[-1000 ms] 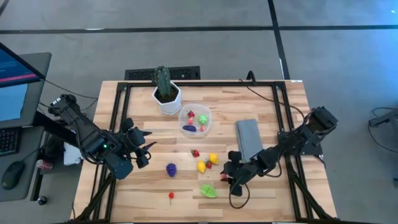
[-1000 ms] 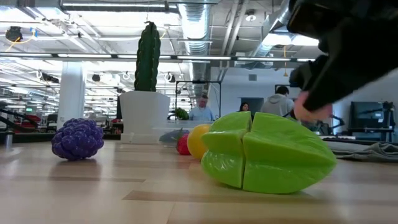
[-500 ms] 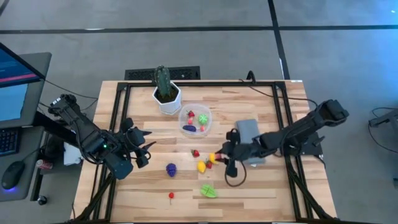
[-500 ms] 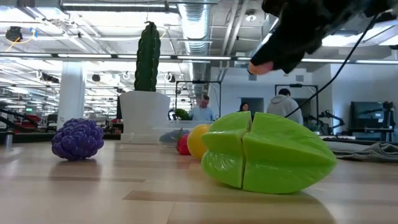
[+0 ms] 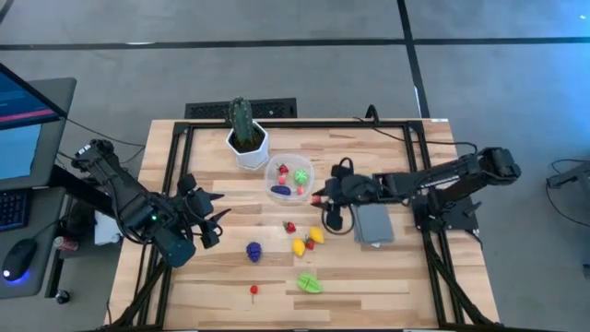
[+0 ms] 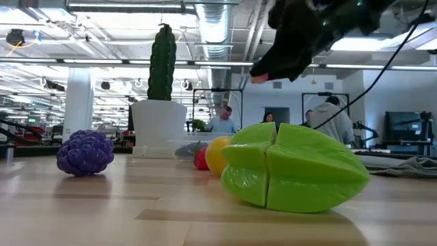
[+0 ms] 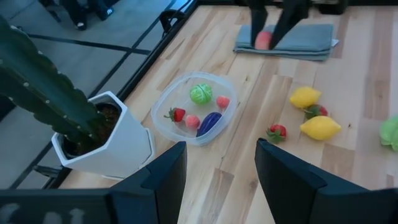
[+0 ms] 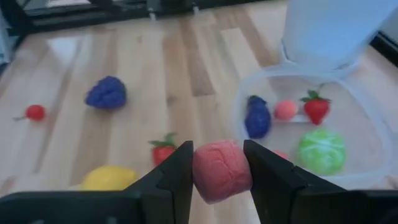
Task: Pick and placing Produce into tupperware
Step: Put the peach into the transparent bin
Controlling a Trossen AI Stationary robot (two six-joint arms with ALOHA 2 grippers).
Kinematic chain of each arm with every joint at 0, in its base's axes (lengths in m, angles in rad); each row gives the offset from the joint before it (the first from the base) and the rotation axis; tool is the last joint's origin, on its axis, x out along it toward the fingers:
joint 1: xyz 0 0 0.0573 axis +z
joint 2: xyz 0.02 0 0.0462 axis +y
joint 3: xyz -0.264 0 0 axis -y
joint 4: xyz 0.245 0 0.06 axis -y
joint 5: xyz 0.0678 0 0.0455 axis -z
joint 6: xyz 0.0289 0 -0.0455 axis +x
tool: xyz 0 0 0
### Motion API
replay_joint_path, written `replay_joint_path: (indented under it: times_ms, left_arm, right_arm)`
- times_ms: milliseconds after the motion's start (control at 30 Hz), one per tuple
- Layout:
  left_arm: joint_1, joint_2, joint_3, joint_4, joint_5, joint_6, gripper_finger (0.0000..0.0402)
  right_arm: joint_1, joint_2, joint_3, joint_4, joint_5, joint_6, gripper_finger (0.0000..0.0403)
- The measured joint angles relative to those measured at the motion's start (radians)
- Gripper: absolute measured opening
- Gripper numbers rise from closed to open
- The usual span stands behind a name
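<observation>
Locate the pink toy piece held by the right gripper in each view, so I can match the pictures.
High view: pink piece, at the right gripper tip, just right of the tupperware.
Low view: upper middle, hanging above the green fruit.
Left wrist view: top centre, over the grey cloth.
Right wrist view: bottom centre, between the fingers.
Shared landmark: the white pot.

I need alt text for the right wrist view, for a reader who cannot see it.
The right end effector grips a small pink toy fruit above the wooden table, near the round clear plastic container, which holds a strawberry, green, purple and pink pieces.
</observation>
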Motion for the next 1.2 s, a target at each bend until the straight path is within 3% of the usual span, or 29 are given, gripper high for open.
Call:
replay_joint_path:
  times_ms: [400,833,1200]
  left_arm:
    - [0.0,0.0,0.0,-0.026,-0.023,-0.013,0.018]
    - [-0.043,0.0,0.0,-0.041,-0.078,-0.094,0.018]
    - [-0.058,0.0,0.0,-0.042,-0.111,-0.123,0.018]
  right_arm:
    - [-0.185,0.128,0.097,0.084,-0.135,-0.088,0.0158]
    - [-0.306,0.392,0.266,0.127,-0.272,-0.121,0.016]
    - [-0.362,0.475,0.364,0.135,-0.339,-0.121,0.0161]
